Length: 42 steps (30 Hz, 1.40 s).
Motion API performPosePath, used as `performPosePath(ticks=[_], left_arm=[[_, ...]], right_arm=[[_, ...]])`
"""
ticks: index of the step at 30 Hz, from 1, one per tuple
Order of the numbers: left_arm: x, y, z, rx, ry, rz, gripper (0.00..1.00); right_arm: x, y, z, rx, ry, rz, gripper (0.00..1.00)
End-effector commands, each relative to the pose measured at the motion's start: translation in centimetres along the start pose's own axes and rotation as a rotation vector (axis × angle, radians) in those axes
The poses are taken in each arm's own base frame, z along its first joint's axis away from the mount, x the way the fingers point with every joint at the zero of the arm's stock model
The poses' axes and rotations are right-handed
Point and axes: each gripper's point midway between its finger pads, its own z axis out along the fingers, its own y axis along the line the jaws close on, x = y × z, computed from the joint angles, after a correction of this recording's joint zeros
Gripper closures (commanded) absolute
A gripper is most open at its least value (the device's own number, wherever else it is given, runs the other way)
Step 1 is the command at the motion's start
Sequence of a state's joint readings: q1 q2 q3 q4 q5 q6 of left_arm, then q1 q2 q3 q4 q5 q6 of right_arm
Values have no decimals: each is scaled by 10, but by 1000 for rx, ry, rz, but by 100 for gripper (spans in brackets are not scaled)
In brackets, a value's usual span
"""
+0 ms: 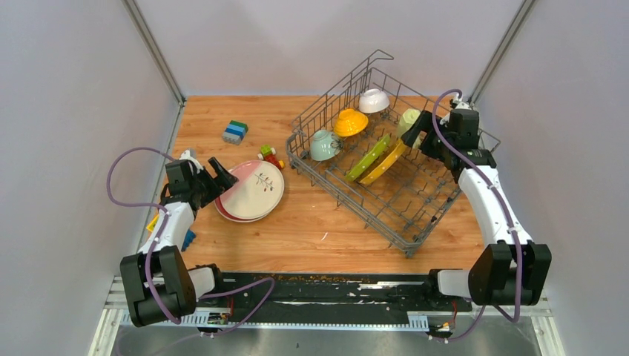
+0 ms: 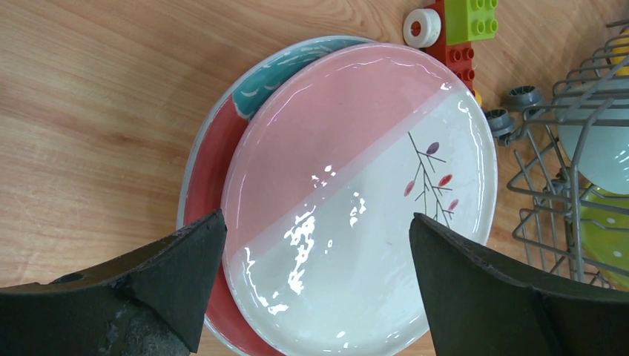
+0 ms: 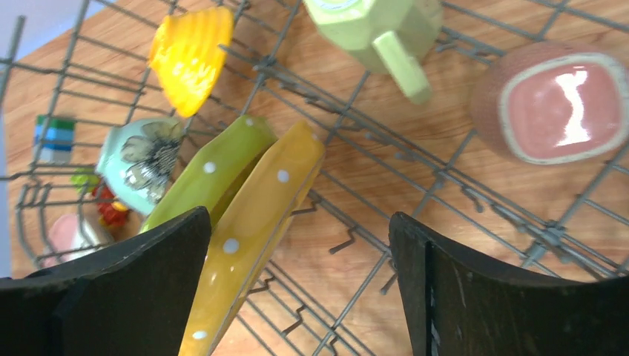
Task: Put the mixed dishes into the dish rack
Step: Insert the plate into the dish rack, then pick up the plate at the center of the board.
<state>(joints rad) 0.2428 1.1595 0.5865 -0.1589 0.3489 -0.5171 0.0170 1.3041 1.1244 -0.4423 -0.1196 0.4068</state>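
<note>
Most dishes racked, two plates out on the tabletop

Looking down on a wooden tabletop (image 1: 311,222) with the grey wire dish rack (image 1: 406,248) angled at about 2 o'clock. Over at 9 o'clock, outside the rack, got a pink-and-white plate (image 2: 356,185) stacked on a red-and-teal plate (image 2: 204,163). Mid-rack, can see a lime-green dotted plate (image 3: 211,174) and a yellow dotted plate (image 3: 259,208) standing on edge side by side. Also in there: a yellow bowl (image 3: 189,52), a white bowl (image 1: 374,100) up at the rack's 12 o'clock end, then a flowered teal mug (image 3: 141,159), pale-green mug (image 3: 374,26) and pink mug (image 3: 552,100). Found the left hand (image 2: 317,230) spread wide over the plate stack, pinching nothing. Same for the right hand (image 3: 297,222), spread wide and empty above the rack's 3 o'clock side, just by the yellow plate. Spotted a few toy blocks (image 1: 235,132) around 10 to 11 o'clock.
</note>
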Motion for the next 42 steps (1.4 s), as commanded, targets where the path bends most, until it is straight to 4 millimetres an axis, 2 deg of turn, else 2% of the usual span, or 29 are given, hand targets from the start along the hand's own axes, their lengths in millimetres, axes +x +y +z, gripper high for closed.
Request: performPosePath(ticks=[1, 5, 8, 15, 20, 24, 27, 30, 34, 36, 39, 42], left_arm=[[-16, -1, 2, -5, -46, 32, 0], [-14, 4, 3, -30, -42, 38, 0], [-14, 6, 2, -37, -44, 39, 0], [-12, 8, 6, -38, -36, 35, 0], [-10, 8, 6, -37, -32, 34, 0], [-10, 8, 6, -36, -33, 34, 0], [-10, 10, 6, -41, -32, 34, 0], [-11, 13, 6, -59, -37, 37, 0], [-14, 19, 7, -100, -52, 30, 0], [-17, 24, 7, -129, -67, 24, 0], [-21, 31, 6, -169, -90, 15, 0], [-25, 37, 3, -206, -118, 10, 0]], right_arm=[[13, 33, -3, -198, 75, 32, 10], [34, 37, -6, -251, 140, 43, 18], [53, 45, -16, -327, 188, 63, 28], [83, 66, -26, -426, 258, -2, 35], [89, 81, -37, -467, 255, -100, 39], [94, 83, -42, -478, 275, -131, 39], [89, 81, -46, -440, 254, -144, 36], [75, 97, -70, -516, 202, -158, 37], [53, 122, -114, -631, 97, -179, 33], [49, 136, -138, -719, 62, -198, 32], [53, 167, -170, -869, 53, -232, 31], [68, 202, -183, -942, 75, -297, 28]])
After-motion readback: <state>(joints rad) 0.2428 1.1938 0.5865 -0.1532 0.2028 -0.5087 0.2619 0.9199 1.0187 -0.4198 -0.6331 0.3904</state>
